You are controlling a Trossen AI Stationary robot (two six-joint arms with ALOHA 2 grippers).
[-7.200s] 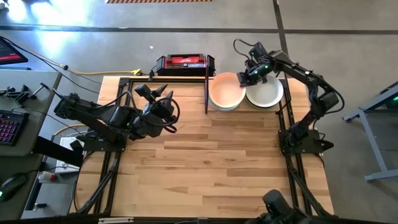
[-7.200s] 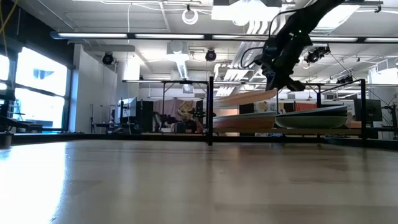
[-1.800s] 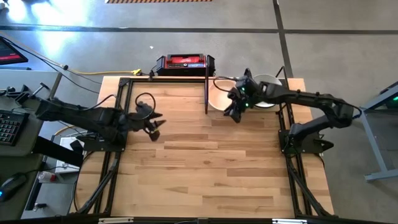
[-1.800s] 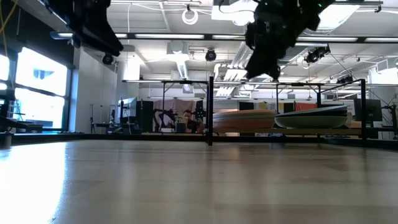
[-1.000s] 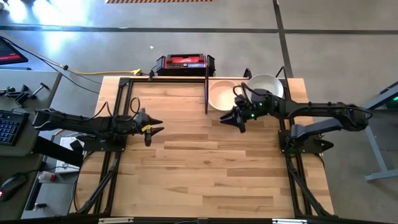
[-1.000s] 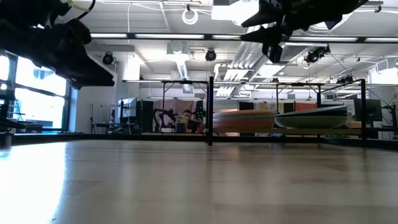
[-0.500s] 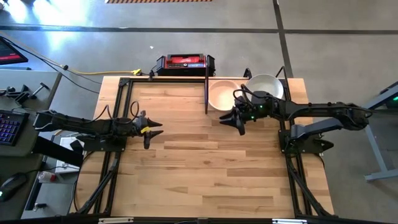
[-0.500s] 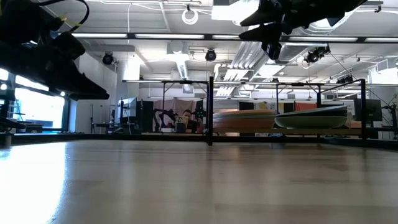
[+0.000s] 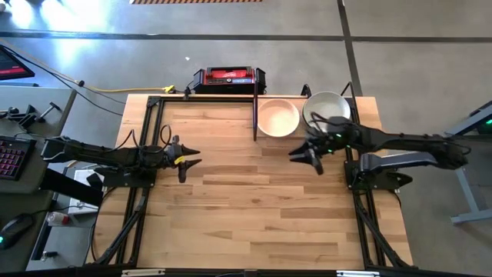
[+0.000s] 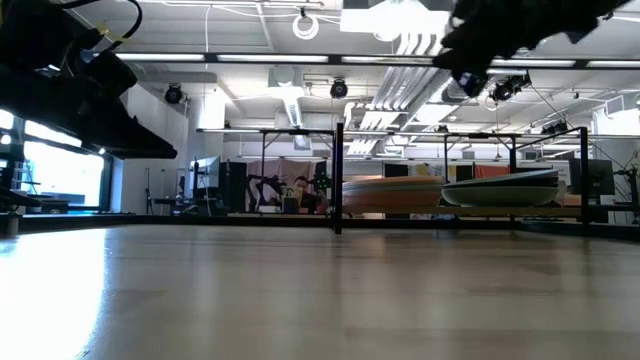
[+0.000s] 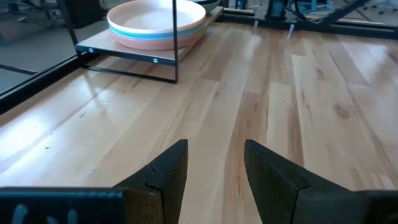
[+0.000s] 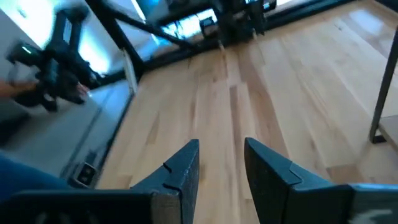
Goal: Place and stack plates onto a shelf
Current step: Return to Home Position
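left hand outstretched, fingers apart | right hand outstretched, fingers seemingly apart

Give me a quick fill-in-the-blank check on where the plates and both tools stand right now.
1. The plates sit on the shelf in ____ stacks.
2. In the high view, both stacks lie on the ____ side of the upright divider.
3. The left tool and the right tool are open and hold ____.
Missing words: two; right; nothing.
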